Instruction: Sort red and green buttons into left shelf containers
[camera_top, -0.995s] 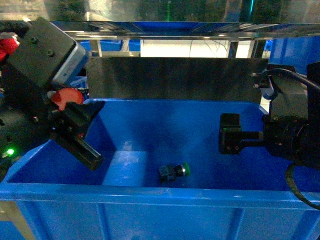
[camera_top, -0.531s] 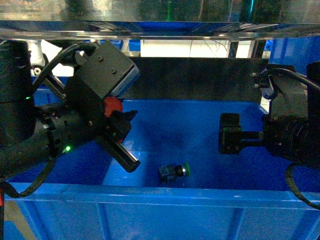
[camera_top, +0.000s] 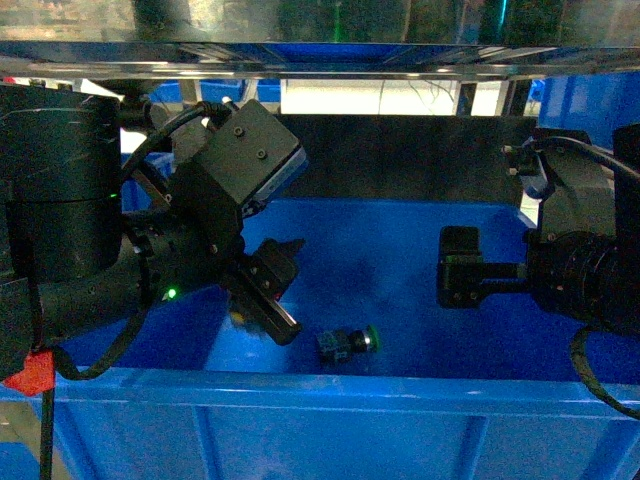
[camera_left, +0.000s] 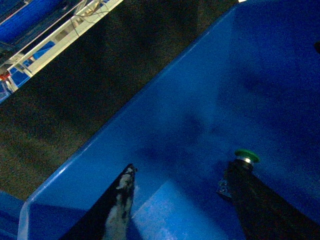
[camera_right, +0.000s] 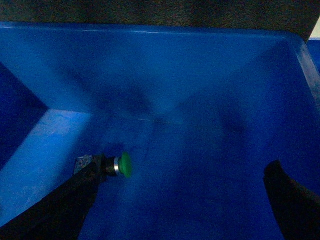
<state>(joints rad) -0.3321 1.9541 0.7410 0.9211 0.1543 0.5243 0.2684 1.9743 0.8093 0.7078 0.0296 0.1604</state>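
Observation:
The green button (camera_top: 350, 341) lies on its side on the floor of a deep blue container (camera_top: 320, 395), cap pointing right. My left gripper (camera_top: 287, 291) hangs open inside the container, just left of the button. In the left wrist view nothing sits between its fingers (camera_left: 121, 200), and the green button (camera_left: 245, 155) peeks out past the right fingertip. My right gripper (camera_top: 460, 268) hovers open over the container's right half. In its wrist view the green button (camera_right: 120, 165) lies at the left fingertip, and the right gripper (camera_right: 183, 170) holds nothing. No red button shows.
A dark panel (camera_top: 350, 155) stands behind the container, under a metal shelf rail (camera_top: 320, 68). More blue bins (camera_top: 580, 100) sit at the back right. A red tag (camera_top: 30, 372) hangs on my left arm's cable. The container's sloped walls (camera_right: 165, 65) surround both grippers.
My left arm has swung in from the left and lowered into the container toward the green button. The red thing seen at its jaws earlier no longer shows. The right arm has not moved.

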